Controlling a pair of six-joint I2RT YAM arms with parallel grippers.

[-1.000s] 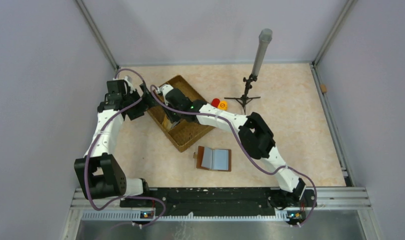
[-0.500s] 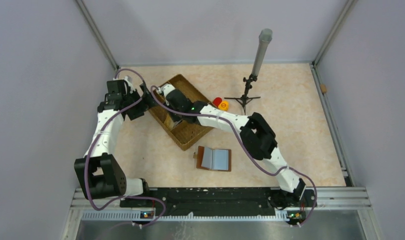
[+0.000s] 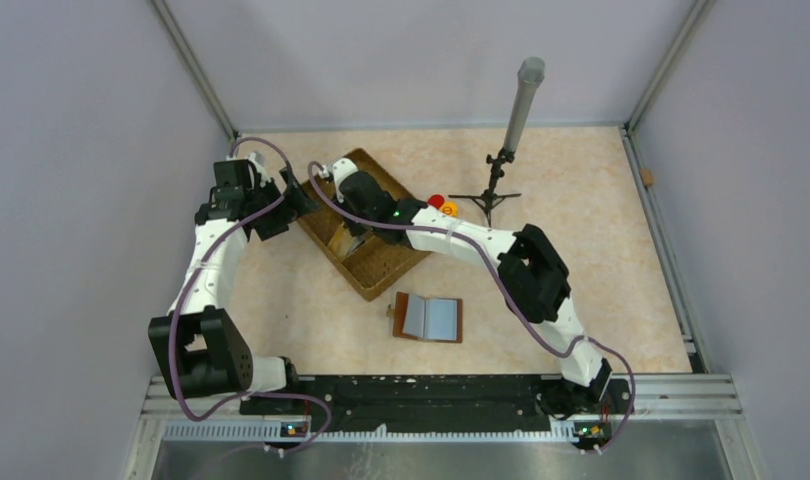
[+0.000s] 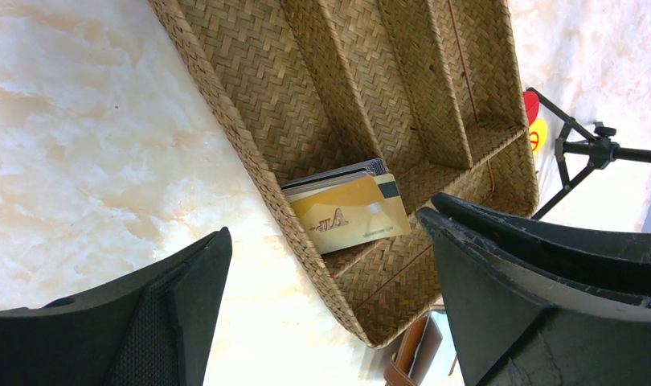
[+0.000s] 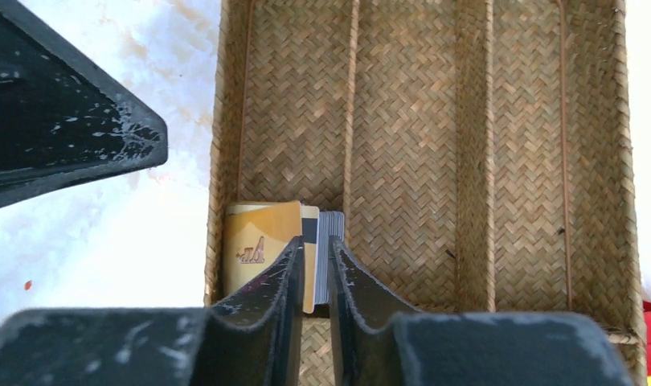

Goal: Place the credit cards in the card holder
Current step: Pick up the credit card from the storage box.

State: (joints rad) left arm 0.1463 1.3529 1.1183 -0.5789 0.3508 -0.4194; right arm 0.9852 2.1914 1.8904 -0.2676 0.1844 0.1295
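Top external: the reddish-brown card holder (image 3: pixel 428 318) lies open on the table, near of the wicker tray (image 3: pixel 381 270). The right gripper (image 3: pixel 349 232) hangs over the tray and the left gripper (image 3: pixel 293 203) stands just left of it. Left wrist: the credit cards (image 4: pixel 350 213), a gold one fronting grey ones, lean untouched at the near end of the tray's left compartment, and this gripper's fingers are spread wide and empty. Right wrist: the fingers (image 5: pixel 266 297) stand a narrow slit apart above the gold card's dark-striped edge, gripping nothing.
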